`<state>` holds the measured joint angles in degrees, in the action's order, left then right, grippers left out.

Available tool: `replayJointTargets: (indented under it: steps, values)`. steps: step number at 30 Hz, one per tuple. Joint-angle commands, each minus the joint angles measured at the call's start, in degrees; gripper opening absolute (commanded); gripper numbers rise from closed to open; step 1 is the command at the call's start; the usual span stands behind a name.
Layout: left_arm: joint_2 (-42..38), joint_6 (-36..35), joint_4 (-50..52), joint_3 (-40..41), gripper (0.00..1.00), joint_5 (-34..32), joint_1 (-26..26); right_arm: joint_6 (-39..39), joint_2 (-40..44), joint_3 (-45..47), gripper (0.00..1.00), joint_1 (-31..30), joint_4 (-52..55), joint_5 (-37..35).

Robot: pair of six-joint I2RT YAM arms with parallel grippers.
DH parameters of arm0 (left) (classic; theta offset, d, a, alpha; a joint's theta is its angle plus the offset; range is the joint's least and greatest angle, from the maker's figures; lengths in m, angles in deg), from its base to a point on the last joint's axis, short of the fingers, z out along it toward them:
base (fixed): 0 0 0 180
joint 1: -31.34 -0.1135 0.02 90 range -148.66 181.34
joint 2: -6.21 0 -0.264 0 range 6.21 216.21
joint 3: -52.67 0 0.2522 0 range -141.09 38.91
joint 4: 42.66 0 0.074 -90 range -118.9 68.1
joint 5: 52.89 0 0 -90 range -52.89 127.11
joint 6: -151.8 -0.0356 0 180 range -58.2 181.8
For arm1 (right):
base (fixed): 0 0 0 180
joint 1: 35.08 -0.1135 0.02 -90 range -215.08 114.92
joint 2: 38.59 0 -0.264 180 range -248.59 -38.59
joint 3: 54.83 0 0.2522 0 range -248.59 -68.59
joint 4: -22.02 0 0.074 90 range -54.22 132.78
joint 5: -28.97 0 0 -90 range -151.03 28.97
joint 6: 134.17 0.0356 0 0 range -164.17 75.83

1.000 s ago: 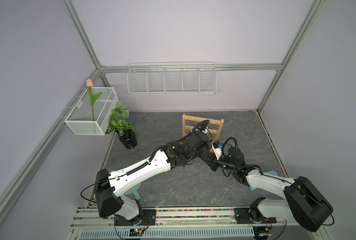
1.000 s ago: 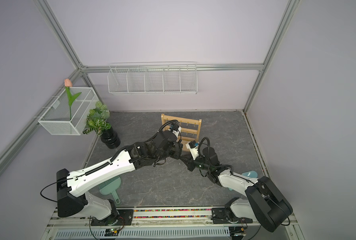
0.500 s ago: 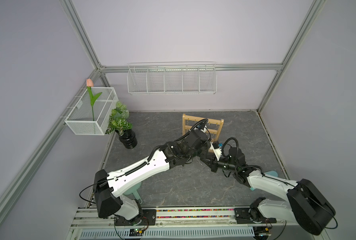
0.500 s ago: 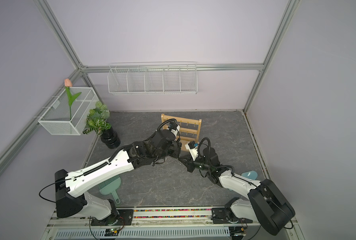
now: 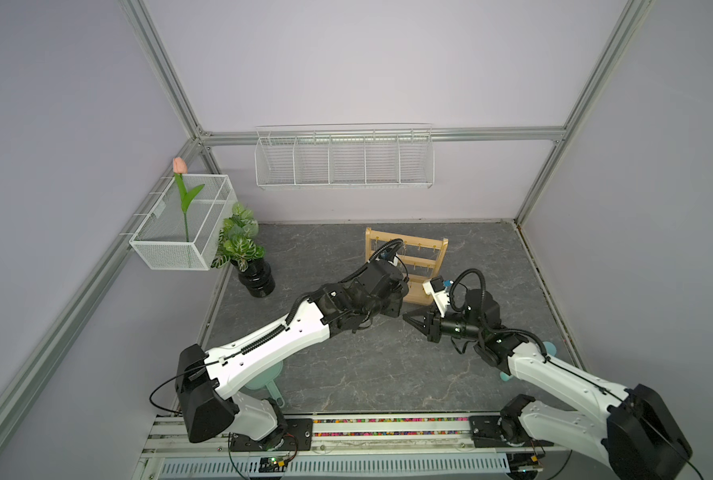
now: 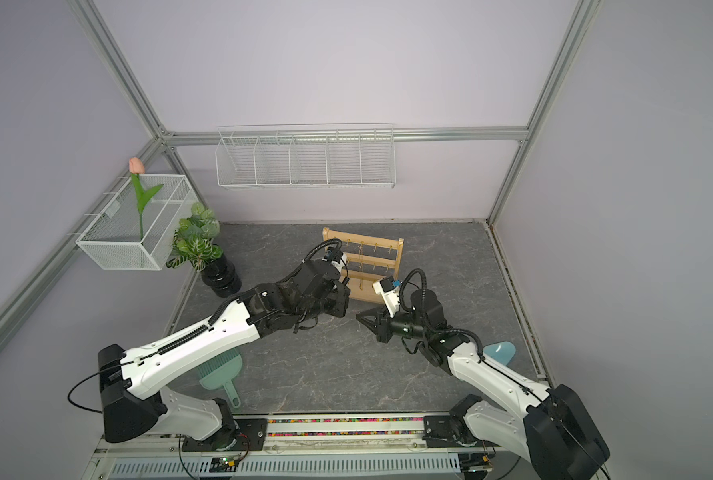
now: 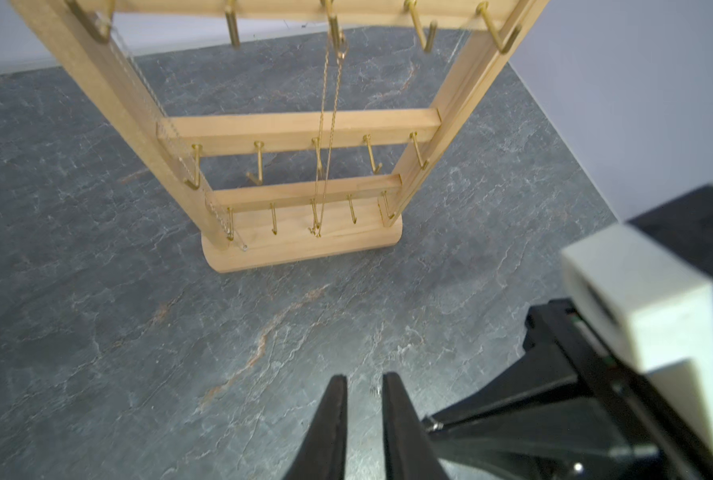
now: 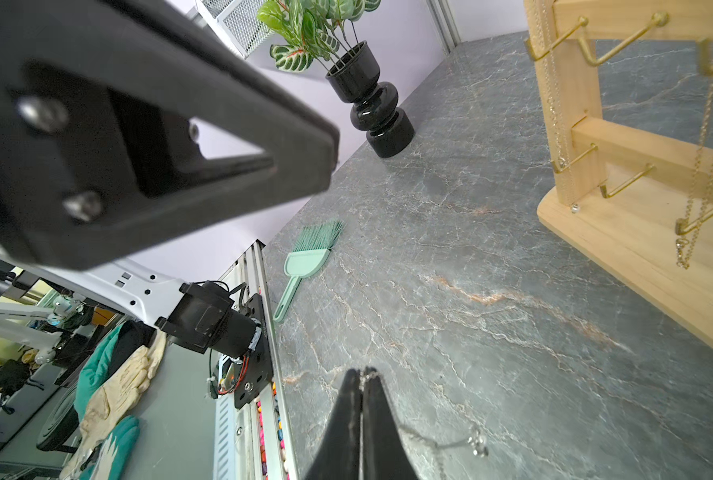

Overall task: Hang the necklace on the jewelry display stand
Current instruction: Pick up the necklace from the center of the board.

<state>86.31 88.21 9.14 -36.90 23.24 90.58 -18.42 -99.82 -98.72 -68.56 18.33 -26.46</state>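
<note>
left claw (image 7: 365, 379) just parted, narrow gap, empty; right claw (image 8: 361, 372) pinching thin silver necklace (image 8: 476, 444); upright 3-rail wooden stand (image 7: 296, 129).

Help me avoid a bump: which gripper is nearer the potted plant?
Left. The left gripper lies between the potted plant and the right gripper, which is farther off.

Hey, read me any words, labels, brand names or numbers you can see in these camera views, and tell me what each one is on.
None: no text can be read in any view.
jewelry display stand: bare wood, no label.
black vase, green brush, wire basket: no print.
Small circuit board at the near edge: any marking is too small to read.
</note>
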Motion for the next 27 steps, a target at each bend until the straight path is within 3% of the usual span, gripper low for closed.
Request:
replayJointTargets:
  steps: [1,5,13,27]
  values:
    - [-3.72,-0.66,-0.78,4.26,0.19,3.43,0.0,1.72,2.18,-3.49,0.07,0.39,8.67,0.26]
    - [-7.01,-2.62,-7.23,9.7,0.18,11.81,0.06,3.19,3.45,-6.83,0.06,0.77,14.75,-1.06]
    - [-9.04,-1.38,-13.63,13.51,0.18,17.39,0.08,6.43,4.63,-12.76,0.07,1.06,22.31,-2.54]
    - [-9.28,-1.85,-19.1,14.43,0.18,16.9,0.08,10.11,3.05,-16.93,0.07,1.07,24.17,-0.75]
